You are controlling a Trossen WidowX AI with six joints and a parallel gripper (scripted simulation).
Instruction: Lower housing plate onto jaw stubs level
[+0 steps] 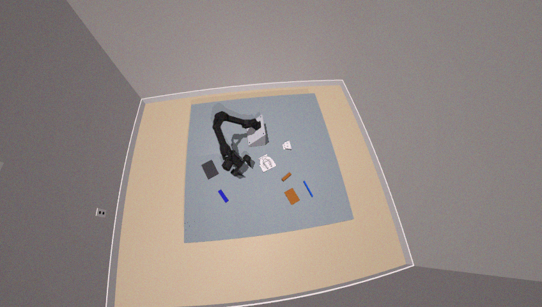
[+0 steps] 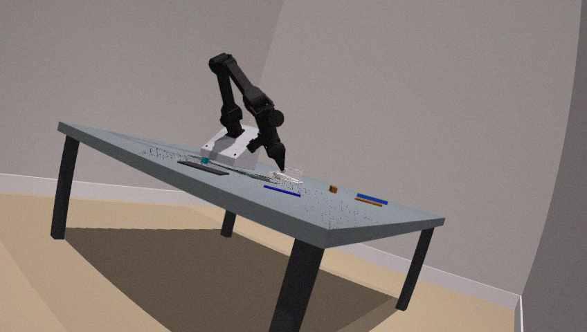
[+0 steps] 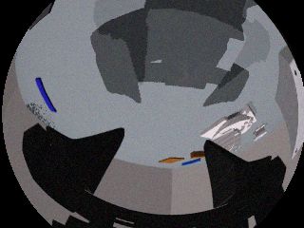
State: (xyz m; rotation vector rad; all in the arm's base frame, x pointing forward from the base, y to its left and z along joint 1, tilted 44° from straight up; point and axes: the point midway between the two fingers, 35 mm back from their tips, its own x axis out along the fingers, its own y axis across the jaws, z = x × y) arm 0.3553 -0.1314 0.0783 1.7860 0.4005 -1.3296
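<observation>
A white flat piece with thin curved jaw shapes on it (image 1: 266, 163) (image 3: 230, 124) lies on the table in front of the arm's base. It also shows in the exterior view (image 2: 284, 177), partly behind the fingertips. A smaller white piece (image 1: 287, 145) (image 3: 259, 131) lies apart from it, toward the back right in the top view. Which white part is the housing plate, and the pins and stubs, are too small to tell. My gripper (image 1: 247, 169) (image 3: 165, 139) is open and empty, above the table just left of the jaw piece in the top view.
The white arm base (image 1: 257, 139) (image 2: 245, 158) stands behind. A dark slab (image 1: 209, 169) (image 2: 203, 167), a dark blue bar (image 1: 223, 196) (image 3: 45, 95), an orange block (image 1: 286, 176) (image 2: 333, 189), an orange plate (image 1: 292, 196), a blue strip (image 1: 308, 188) and a teal cube (image 2: 204, 160) lie around.
</observation>
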